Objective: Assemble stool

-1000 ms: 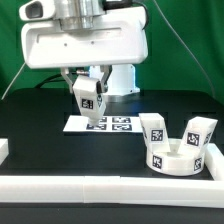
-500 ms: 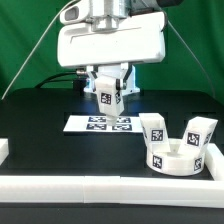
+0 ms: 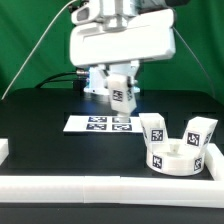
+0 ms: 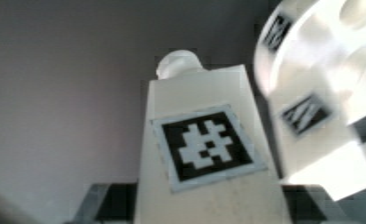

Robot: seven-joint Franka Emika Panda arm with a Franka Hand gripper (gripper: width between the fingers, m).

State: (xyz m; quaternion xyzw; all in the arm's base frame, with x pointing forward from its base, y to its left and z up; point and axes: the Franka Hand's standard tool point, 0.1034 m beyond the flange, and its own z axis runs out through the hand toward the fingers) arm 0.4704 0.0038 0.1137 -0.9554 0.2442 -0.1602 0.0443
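Exterior view first: gripper [image 3: 121,92] hanging above the table, clamped around a white tagged leg [image 3: 122,97], third of the set, carried clear of the black surface and over the far edge of the marker board [image 3: 100,124]. Leg roughly upright, slightly tilted, tag facing the camera, lifted high, probably so as to pass over the board without snagging. Toward the exterior view's right, seat [image 3: 176,160] lying on the table against the long white rail [image 3: 110,190], two legs already standing in it: one [image 3: 154,130] nearer the middle, another [image 3: 199,131] further to the right. Seat likely pushed into the rail corner to brace it while legs get pressed or twisted in. Carried leg well apart from the seat, so insertion not yet begun; one socket apparently left to fill, though not visible from here. Wrist view next: same leg [image 4: 206,130] filling the middle of the picture, tag square to the lens, narrow end pointing away toward the table. Fingers mostly out of sight, only dark edges at the frame border; jaws partly closed, pressed on the leg's sides. Blurred tags of the seat [image 4: 322,70] beyond the leg.
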